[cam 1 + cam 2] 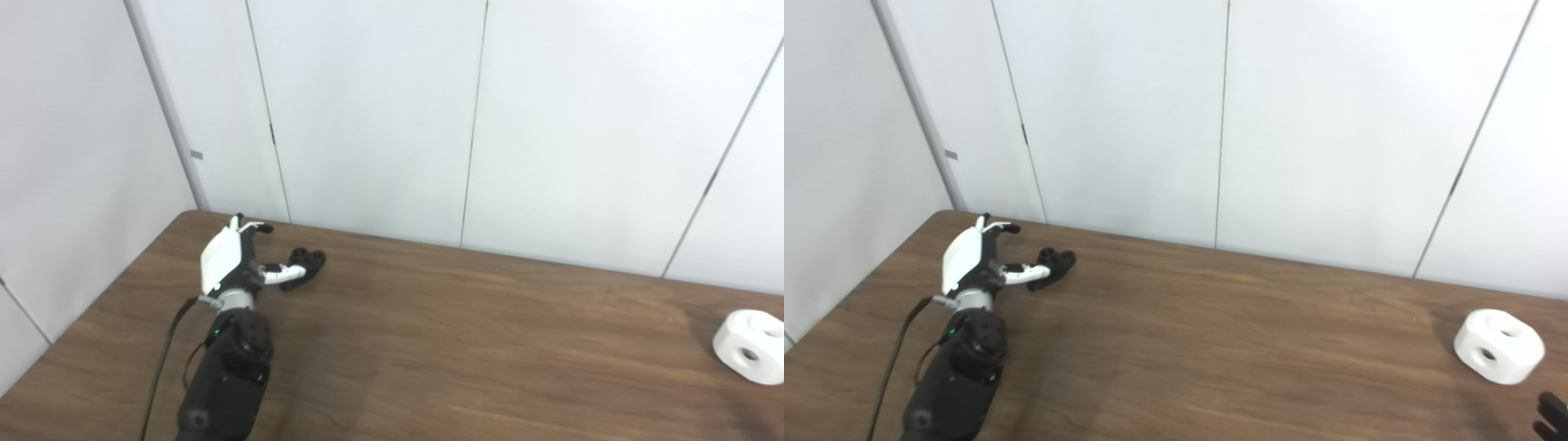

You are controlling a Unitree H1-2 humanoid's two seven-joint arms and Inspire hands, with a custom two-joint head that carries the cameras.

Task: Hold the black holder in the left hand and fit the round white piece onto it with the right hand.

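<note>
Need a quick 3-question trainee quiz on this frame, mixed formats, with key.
1. True or false: the left hand already holds the black holder lifted off the table.
2. Multiple choice: the round white piece lies (A) beside the holder, (B) at the table's far right, (C) in the left hand.
3. Fill in: the right hand shows only at the right eye view's lower ______ corner.

Key: 1 false, the holder lies on the table by the open fingers; 2 B; 3 right.
</note>
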